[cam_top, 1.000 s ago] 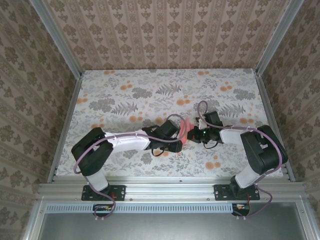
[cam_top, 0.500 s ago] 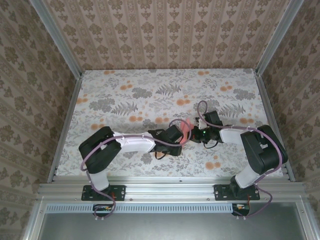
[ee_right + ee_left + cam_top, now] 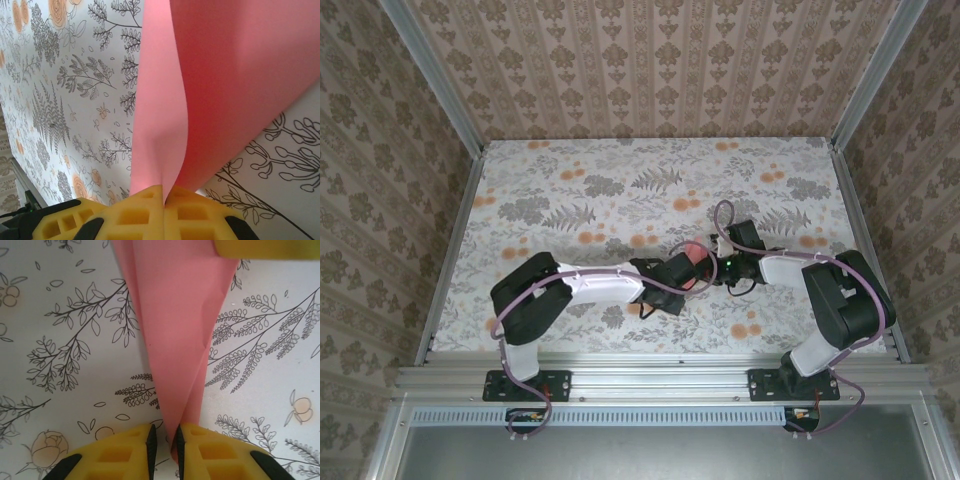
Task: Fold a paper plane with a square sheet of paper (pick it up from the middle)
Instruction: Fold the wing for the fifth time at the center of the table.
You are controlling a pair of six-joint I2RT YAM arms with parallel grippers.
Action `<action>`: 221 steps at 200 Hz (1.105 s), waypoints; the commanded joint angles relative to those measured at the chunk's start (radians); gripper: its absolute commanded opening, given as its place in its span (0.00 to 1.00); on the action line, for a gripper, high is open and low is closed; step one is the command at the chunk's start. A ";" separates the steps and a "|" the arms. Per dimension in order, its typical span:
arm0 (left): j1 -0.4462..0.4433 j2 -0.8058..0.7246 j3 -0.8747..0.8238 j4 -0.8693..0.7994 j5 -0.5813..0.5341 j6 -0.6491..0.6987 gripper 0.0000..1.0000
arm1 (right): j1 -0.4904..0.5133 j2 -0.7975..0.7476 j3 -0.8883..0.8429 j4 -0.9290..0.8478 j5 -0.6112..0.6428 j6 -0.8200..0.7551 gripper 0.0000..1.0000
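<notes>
Over the middle of the flower-printed table (image 3: 520, 180), a little toward its right side and nearer its front edge than its back wall, the two arms meet tip to tip with the pink paper (image 3: 175, 315) held up between them, off the table's surface. The paper is folded lengthwise into layers. In the left wrist view it is broad at the top and narrows downward to a point, with a crease running along its left part and a small kink on its right edge. That point hangs between the yellow fingers of the left gripper (image 3: 164, 442). Its jaws stand only a narrow slit apart: the paper lies against the right-hand pad and a sliver of the table's print shows between the paper and the other pad, so this pincer is not clamped on it. At the top right of the same view a yellow finger (image 3: 265, 247) of the other arm covers the paper's broad end. The right gripper (image 3: 164, 192) is clenched on the paper, its two yellow pads pressed together with the pink layers coming out of the seam. From there the layers spread apart, one curling left and the wider one fanning right over the table's leaf prints.
</notes>
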 commanded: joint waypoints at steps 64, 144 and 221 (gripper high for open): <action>-0.018 0.034 -0.026 -0.112 -0.161 0.137 0.15 | -0.004 0.003 0.065 -0.077 0.035 -0.066 0.00; -0.018 0.050 -0.009 -0.135 -0.209 0.194 0.14 | -0.003 0.005 0.064 -0.116 0.054 -0.098 0.00; -0.024 0.051 -0.012 -0.122 -0.246 0.222 0.17 | -0.003 -0.019 0.013 -0.121 0.053 -0.103 0.00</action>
